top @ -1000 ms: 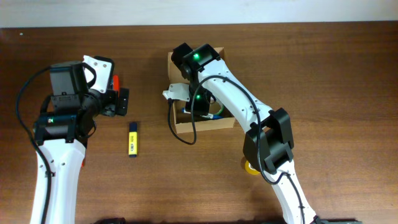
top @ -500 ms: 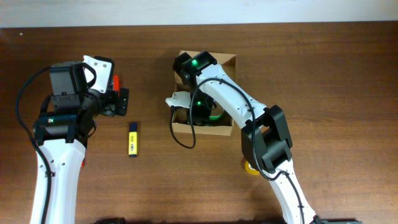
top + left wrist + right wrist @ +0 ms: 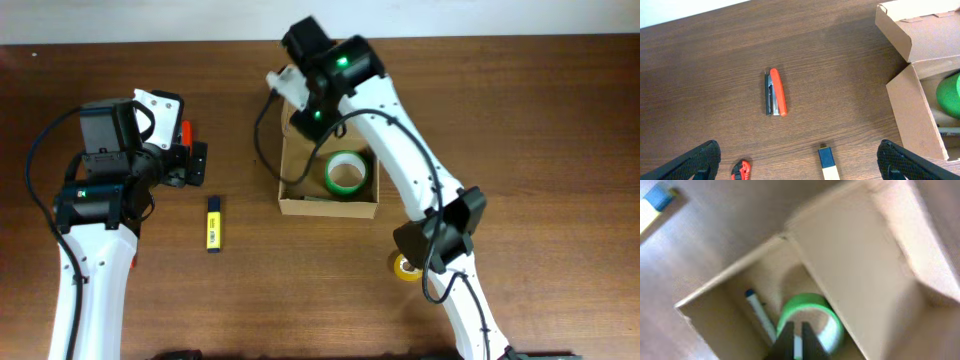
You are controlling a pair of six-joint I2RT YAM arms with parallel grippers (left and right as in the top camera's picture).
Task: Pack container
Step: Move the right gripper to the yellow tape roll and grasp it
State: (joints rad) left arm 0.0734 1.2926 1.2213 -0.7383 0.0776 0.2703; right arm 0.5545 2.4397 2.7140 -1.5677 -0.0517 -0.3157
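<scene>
**Box position relative to both sets of jaws: loose items outstanding**

Table (image 3: 560, 150): dark wood, carrying the box and several loose items.

Box (image 3: 330, 208): open, with its flap (image 3: 910, 25) standing back on the far side. It lies directly under and just ahead of the right gripper (image 3: 278, 78), which hangs above the box's far-left corner, next to the flap. From the left gripper (image 3: 797, 152) the box is off to the right and slightly forward, well apart, with a good part of it showing at the right edge of the left wrist view.

Right jaws: the wrist view is blurred. The fingers (image 3: 786, 339) appear drawn almost together, with only a sliver between them and nothing visibly held.

Left jaws: spread wide and empty, high over bare wood.

Green tape roll (image 3: 347, 173): lying flat inside the box, below the right jaws.

Yellow tape roll (image 3: 405, 268): outside the box, well behind the right jaws and partly hidden by that arm.

Stapler (image 3: 776, 92): red, ahead of the left jaws and a little to their left. Its long axis runs fore and aft.

Highlighter (image 3: 213, 222): yellow with a dark cap, just beside the left jaws on their right. Its long axis points forward, roughly square to the closing line.

Pen (image 3: 760, 314): inside the box beside the green roll.

Judgement: packing is part done. The left arm is the nearer to the highlighter and stapler, and either one would have to travel rightward to reach the box opening.
</scene>
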